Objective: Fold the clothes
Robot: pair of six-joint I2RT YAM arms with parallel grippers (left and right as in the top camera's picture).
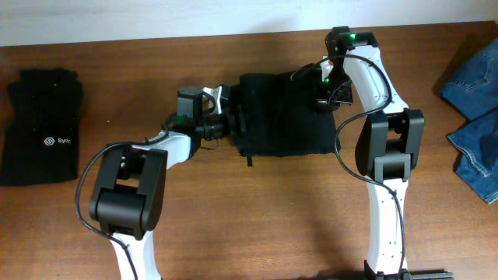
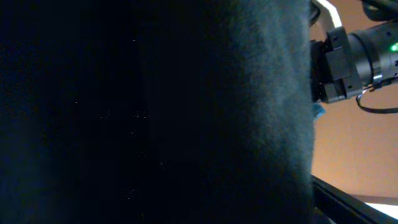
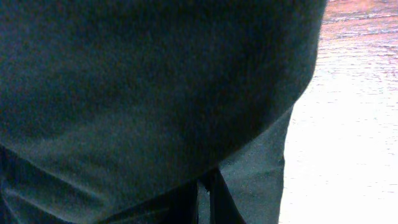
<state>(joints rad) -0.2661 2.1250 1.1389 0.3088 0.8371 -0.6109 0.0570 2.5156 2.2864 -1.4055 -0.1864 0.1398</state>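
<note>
The clothes are black trousers, lying as a folded rectangle in the middle of the table. My left gripper is at their left edge with its jaws wide open. In the left wrist view the dark fabric fills almost everything and hides the fingers. My right gripper is at the far right corner of the clothes. In the right wrist view its dark fingers stand pressed close together at the right gripper, shut on the fabric. The cloth drapes over them.
A black top with a small white logo lies at the left end of the table. Blue jeans lie at the right edge. The right arm's wrist shows past the fabric in the left wrist view. Bare wood lies beside the cloth.
</note>
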